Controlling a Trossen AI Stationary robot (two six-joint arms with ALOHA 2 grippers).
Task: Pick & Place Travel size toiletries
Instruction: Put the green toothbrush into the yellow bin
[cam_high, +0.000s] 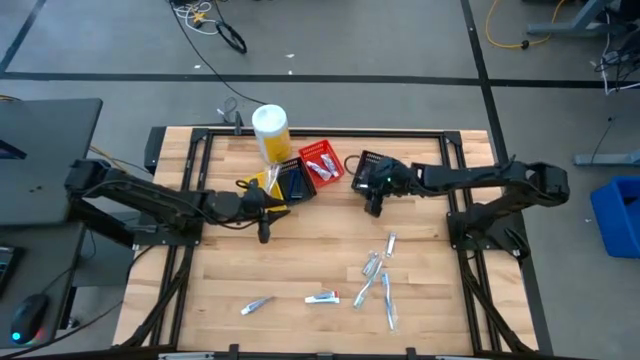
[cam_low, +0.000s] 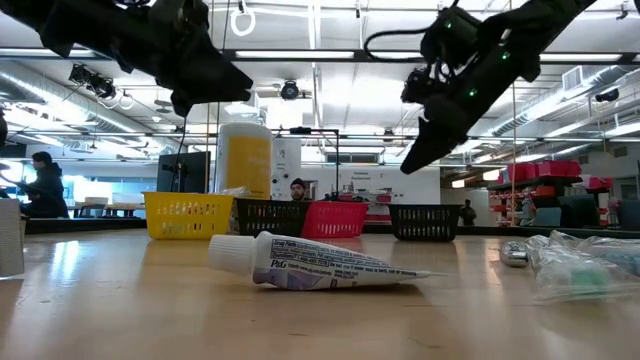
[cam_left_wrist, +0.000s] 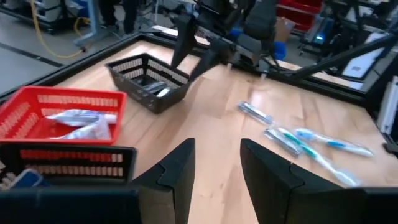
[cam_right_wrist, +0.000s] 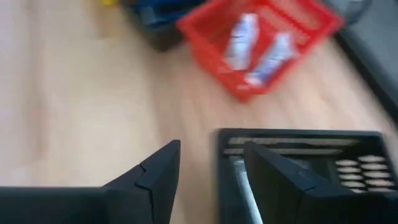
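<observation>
Several toiletries lie loose on the near right of the table: clear-blue toothbrushes (cam_high: 386, 300), silvery packets (cam_high: 372, 266) and a white tube (cam_high: 322, 297), which also shows lying on its side in the low view (cam_low: 320, 265). Another small item (cam_high: 257, 305) lies to the tube's left. White tubes (cam_right_wrist: 261, 43) lie in the red basket (cam_high: 322, 163), and a silvery item (cam_right_wrist: 242, 186) in the right black basket (cam_high: 368, 165). My left gripper (cam_high: 264, 233) hovers open just near of the yellow basket (cam_high: 258, 192). My right gripper (cam_high: 374, 208) hovers open at the right black basket's near side. Neither holds anything.
A large yellow canister with a white lid (cam_high: 271, 132) stands behind the row of baskets at the far side. A second dark basket (cam_high: 295, 182) sits between the yellow and red ones. Bare wood (cam_high: 300, 255) lies between the baskets and the loose items.
</observation>
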